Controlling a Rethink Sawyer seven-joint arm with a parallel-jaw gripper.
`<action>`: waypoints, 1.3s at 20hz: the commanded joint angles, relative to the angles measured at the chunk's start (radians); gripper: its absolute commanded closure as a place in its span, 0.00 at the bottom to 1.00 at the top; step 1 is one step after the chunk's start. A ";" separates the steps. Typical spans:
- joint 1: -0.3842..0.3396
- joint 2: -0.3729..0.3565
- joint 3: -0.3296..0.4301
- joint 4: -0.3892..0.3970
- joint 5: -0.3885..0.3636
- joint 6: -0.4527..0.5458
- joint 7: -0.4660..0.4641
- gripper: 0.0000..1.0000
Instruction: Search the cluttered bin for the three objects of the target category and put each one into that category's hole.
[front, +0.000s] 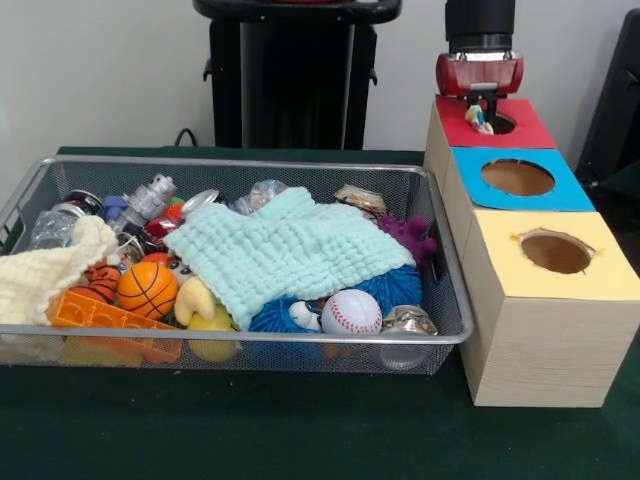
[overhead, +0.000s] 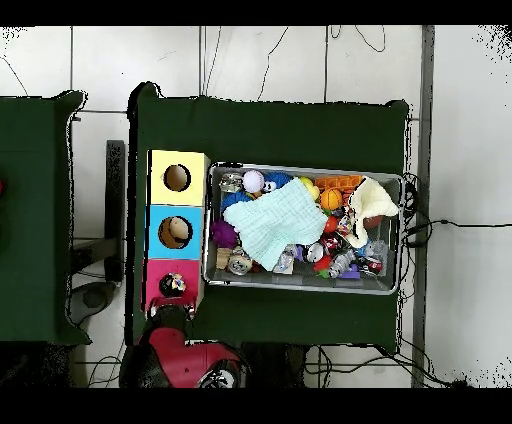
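My gripper hangs over the red card panel at the far end of the wooden box. It is shut on a small white fabric scrap with coloured spots, which dangles at the rim of the red-panel hole. In the overhead view the scrap sits over that hole, with the arm's red end just below it. The wire mesh bin stands to the left of the box, but to its right seen from overhead. No other spotted scrap shows in the bin.
A mint-green waffle cloth covers the bin's middle and a cream knitted cloth lies at its left end. Balls, a baseball, bottles and toys fill the rest. The blue-panel hole and yellow-panel hole lie nearer the camera.
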 joint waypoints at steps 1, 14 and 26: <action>-0.040 0.083 0.021 -0.158 0.065 -0.004 0.179 1.00; 0.002 0.081 0.128 -0.173 0.320 0.259 0.254 1.00; -0.054 0.061 0.228 -0.120 0.391 0.370 0.289 1.00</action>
